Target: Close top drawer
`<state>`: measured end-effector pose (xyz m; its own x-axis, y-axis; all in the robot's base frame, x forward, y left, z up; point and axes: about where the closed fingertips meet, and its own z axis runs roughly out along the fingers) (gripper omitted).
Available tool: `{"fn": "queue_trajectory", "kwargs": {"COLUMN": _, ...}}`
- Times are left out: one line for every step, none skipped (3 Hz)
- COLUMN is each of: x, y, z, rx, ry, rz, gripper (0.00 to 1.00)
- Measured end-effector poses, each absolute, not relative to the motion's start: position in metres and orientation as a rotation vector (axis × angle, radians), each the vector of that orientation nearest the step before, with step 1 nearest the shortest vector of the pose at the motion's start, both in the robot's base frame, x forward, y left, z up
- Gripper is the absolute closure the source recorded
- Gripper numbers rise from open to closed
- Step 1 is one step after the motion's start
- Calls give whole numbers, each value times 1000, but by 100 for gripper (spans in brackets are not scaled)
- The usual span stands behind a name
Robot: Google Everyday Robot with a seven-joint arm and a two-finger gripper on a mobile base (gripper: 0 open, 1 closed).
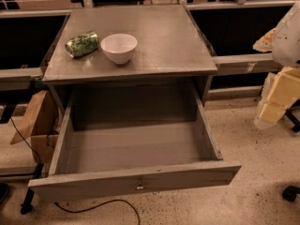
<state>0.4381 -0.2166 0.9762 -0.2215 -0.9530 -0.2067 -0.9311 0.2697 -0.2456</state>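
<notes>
The top drawer [136,149] is pulled far out of the grey cabinet [140,36] toward me. It is a deep, plain, empty box. Its long flat front panel [136,181] carries one small brass knob [139,187] at its centre. My arm comes in at the right edge of the camera view as pale blocky parts. My gripper [271,110] hangs at its lower end, to the right of the drawer's right side wall and apart from it, holding nothing that I can see.
A white bowl [119,47] and a green can lying on its side [82,44] sit on the cabinet top. A cardboard box [40,125] stands left of the drawer. A black cable [101,205] runs on the floor under the front panel. A chair wheel [291,192] is at the right.
</notes>
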Motion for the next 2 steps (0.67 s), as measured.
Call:
{"fn": "queue_trajectory", "kwargs": {"x": 438, "y": -217, "z": 976, "rx": -1725, "ry": 2232, "rz": -98, "gripper": 0}}
{"fn": "queue_trajectory", "kwargs": {"x": 430, "y": -222, "z": 960, "rx": -1696, "ry": 2246, "rz": -68, "gripper": 0}}
